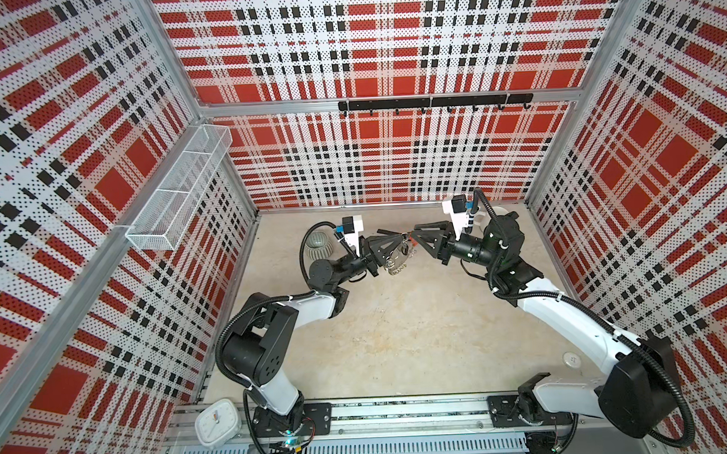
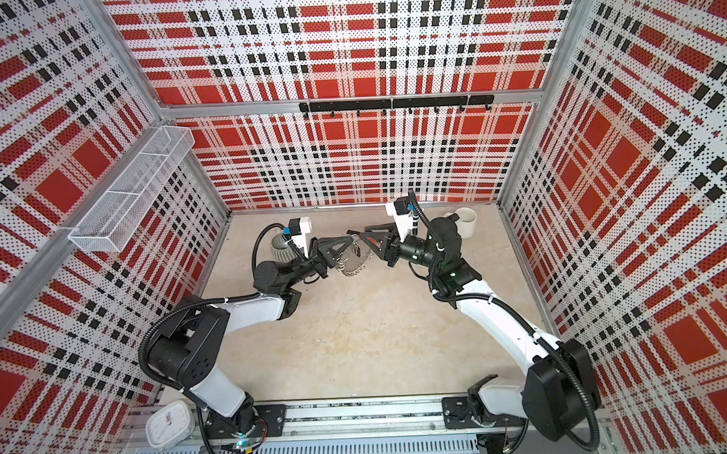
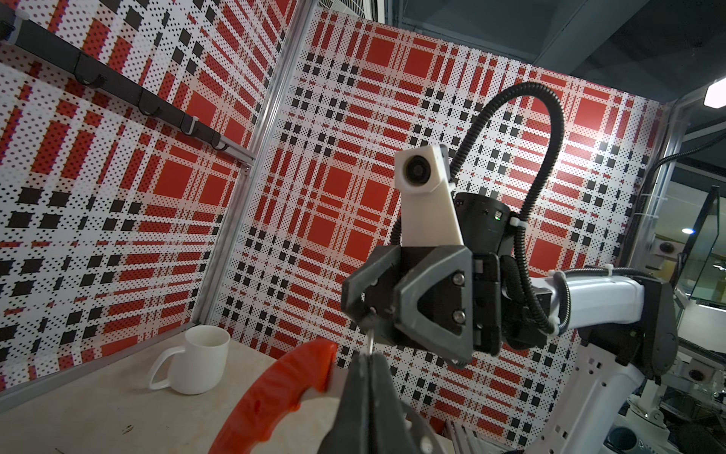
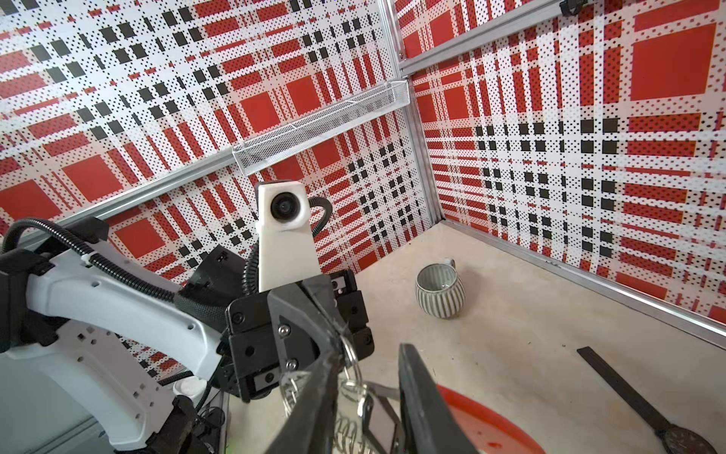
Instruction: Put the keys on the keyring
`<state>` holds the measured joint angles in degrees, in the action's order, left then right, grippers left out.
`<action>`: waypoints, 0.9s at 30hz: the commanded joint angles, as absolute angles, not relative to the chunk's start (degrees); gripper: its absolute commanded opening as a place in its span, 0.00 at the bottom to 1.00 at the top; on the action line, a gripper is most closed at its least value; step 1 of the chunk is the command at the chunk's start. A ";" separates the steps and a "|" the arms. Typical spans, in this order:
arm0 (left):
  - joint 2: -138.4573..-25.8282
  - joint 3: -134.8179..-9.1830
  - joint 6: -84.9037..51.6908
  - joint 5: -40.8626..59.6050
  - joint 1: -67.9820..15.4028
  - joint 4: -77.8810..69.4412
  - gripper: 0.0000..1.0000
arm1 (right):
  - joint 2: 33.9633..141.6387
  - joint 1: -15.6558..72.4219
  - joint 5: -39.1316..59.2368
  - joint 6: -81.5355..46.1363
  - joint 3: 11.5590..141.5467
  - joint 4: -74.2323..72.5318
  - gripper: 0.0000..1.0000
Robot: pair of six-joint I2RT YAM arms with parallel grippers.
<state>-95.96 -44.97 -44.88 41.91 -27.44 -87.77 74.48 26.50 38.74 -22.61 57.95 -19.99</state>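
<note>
The left gripper (image 1: 400,236) is clamped tight on the silver split ring of the keys (image 4: 380,422). Their black tag dangles between the jaws of the right gripper (image 1: 415,231), which stand partly apart and grip nothing. The keyring (image 4: 495,424) hangs just below both, well above the tabletop (image 1: 399,339), toward the far side

White arm shells (image 1: 564,312), black joints (image 1: 250,356), ribbed cables (image 3: 554,129), white camera mounts (image 4: 285,251); left claw (image 1: 400,237), right claw (image 1: 414,231) black.
</note>
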 commanded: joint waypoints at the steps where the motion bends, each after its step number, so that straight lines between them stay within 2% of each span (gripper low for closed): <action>1: -94.83 -45.94 -45.24 42.73 -27.88 -98.98 0.00 | 75.39 26.73 39.59 -22.89 58.86 -21.00 0.30; 7: -95.00 -46.05 -45.34 42.70 -27.98 -99.19 0.00 | 76.17 26.91 40.57 -23.25 58.92 -21.22 0.29; 18: -95.15 -46.25 -45.53 42.66 -28.05 -99.07 0.00 | 76.60 27.42 41.30 -24.07 58.45 -21.96 0.20; 27: -95.10 -46.54 -45.53 42.63 -28.29 -99.02 0.00 | 76.47 27.82 41.25 -23.81 58.09 -21.71 0.19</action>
